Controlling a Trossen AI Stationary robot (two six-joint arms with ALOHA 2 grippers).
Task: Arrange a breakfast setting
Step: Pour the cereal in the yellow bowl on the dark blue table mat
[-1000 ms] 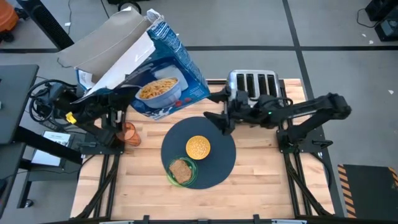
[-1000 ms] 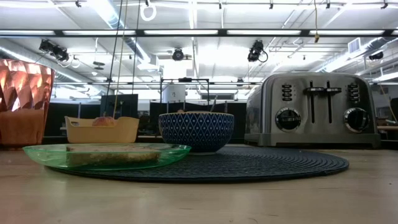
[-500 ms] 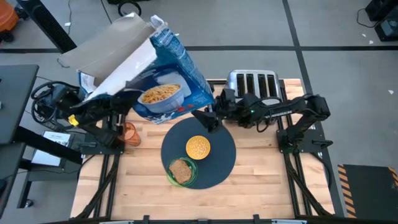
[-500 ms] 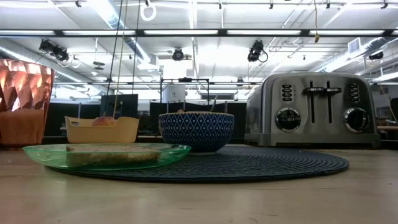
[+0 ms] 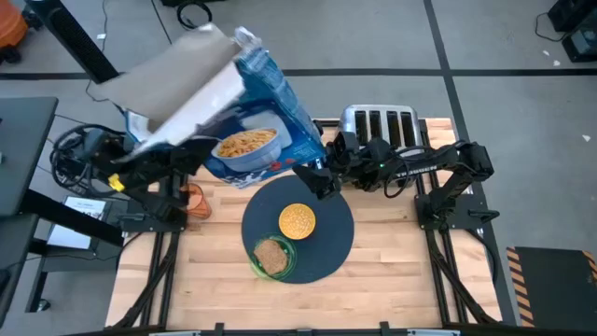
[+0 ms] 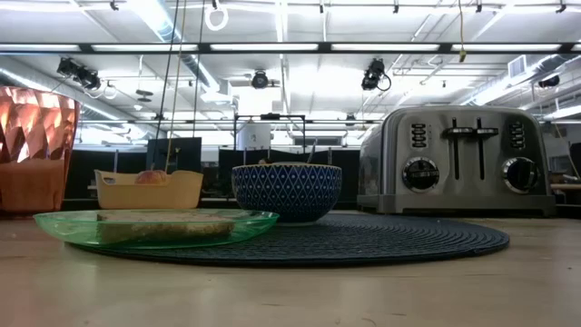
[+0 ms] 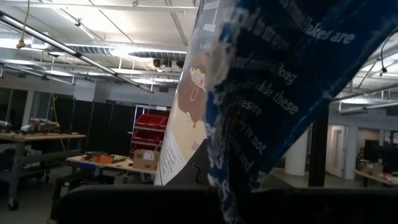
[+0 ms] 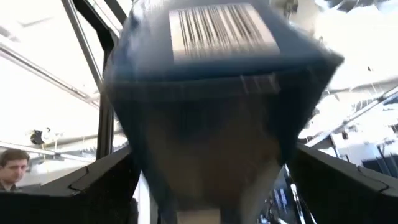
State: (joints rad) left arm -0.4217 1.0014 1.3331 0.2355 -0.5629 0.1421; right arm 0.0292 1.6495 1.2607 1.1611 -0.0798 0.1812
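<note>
Two arms were at work over my table. My left gripper (image 5: 191, 154) was clamped tight on a big blue cereal box (image 5: 252, 117), holding it tilted above the far left part of the table with its open flaps pointing up and away. My right gripper (image 5: 314, 177) had its fingers spread as wide as they go, right at the lower end of that box, just past the far edge of the round dark mat (image 5: 328, 245); through the right wrist camera the barcode end of the box filled the space between my two fingers (image 8: 93, 180), though I could not tell whether they touched it.

On the mat sat the small bowl (image 5: 297, 221), full of yellow cereal, blue-patterned on the outside when seen from table height. Just beside it, toward the near edge and overlapping the mat's rim, lay the green plate (image 5: 271, 258) with a slice of toast (image 5: 271, 254). The orange tumbler (image 5: 193, 202) stood left of the mat, below my left arm. The silver toaster (image 5: 381, 123) stood at the far right, behind my right arm.
</note>
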